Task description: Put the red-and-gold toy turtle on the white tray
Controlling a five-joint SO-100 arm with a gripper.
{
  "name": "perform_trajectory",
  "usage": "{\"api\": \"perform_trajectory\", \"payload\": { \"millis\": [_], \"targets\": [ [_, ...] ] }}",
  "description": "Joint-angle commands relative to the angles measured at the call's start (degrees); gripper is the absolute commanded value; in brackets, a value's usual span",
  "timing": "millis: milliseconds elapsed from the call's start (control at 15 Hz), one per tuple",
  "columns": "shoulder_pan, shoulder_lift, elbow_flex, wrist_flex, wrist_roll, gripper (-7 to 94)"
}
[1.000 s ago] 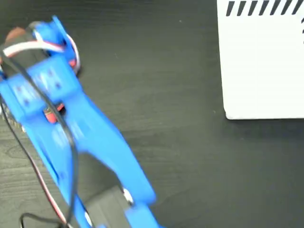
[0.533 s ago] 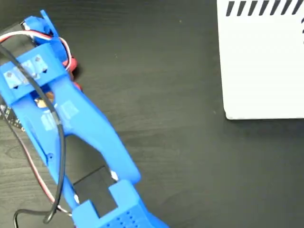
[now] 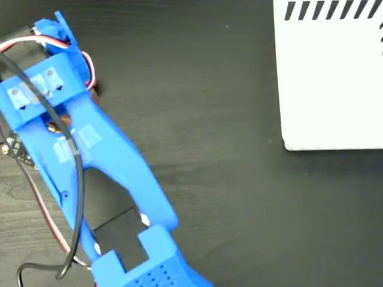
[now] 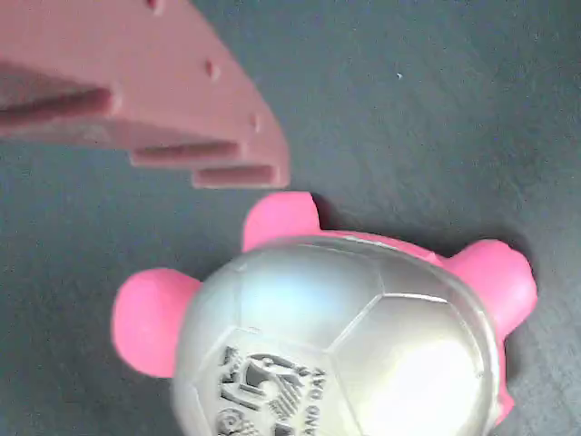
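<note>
Dark wood-grain bench (image 3: 227, 197) fills both views. In the fixed view the blue arm (image 3: 102, 161) runs from the bottom edge up to the top-left corner, with white, red and black wires (image 3: 36, 42) looped round its upper end. The white tray (image 3: 329, 78) lies in the top-right corner, slanted black stripes along its top edge, well apart from the arm.

The toy turtle (image 4: 345, 336) is mostly covered by the arm in the fixed view. In the wrist view it sits on the bench right under the camera: a shiny domed shell with a black printed mark, pink feet sticking out at the sides. One finger of the tool (image 4: 172, 100) shows above it, just beside a pink foot; whether it touches is unclear. With only this finger in sight, I cannot tell how wide the tool is.
</note>
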State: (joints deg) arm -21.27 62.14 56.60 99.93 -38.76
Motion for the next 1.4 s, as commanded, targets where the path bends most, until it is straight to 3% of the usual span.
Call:
{"api": "perform_trajectory", "payload": {
  "millis": [0, 1333],
  "targets": [
    [0.35, 1.05, -1.41, 0.62, -0.70, 74],
    [0.35, -11.51, -2.81, -7.47, 3.08, 70]
  ]
}}
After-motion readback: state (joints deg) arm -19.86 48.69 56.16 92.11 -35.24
